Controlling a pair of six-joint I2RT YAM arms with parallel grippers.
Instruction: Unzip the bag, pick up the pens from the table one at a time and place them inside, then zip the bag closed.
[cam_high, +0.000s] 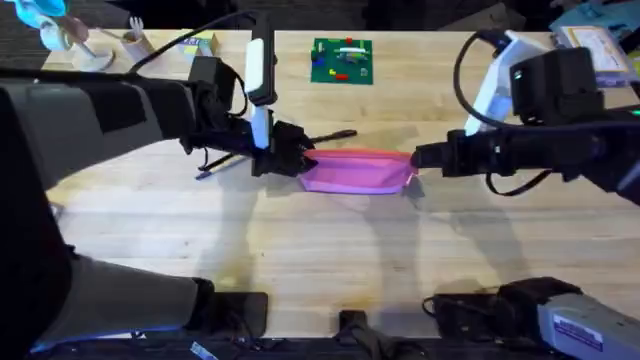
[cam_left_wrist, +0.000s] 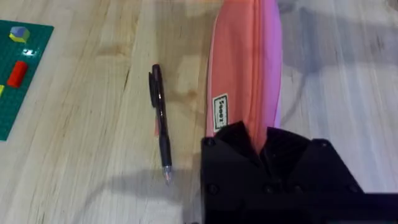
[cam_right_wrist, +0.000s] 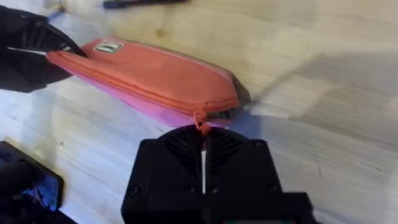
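The pink bag (cam_high: 356, 172) lies lengthwise across the middle of the table (cam_high: 320, 260), its zipper running closed along the top. My left gripper (cam_high: 298, 163) is shut on the bag's left end (cam_left_wrist: 244, 74), with fabric pinched between the black fingers (cam_left_wrist: 231, 155). At the bag's right end (cam_right_wrist: 149, 78), my right gripper (cam_high: 416, 160) is shut on the orange zipper pull (cam_right_wrist: 201, 123). A dark pen (cam_high: 328, 135) (cam_left_wrist: 160, 121) lies on the wood just behind the bag. Another slim pen (cam_high: 214, 168) lies under the left arm.
A green board with small bricks (cam_high: 342, 60) (cam_left_wrist: 17, 68) sits at the back centre. Cups and a yellow box (cam_high: 200, 44) stand at the back left, and a flat box (cam_high: 592, 45) at the back right. Open wood stretches in front of the bag.
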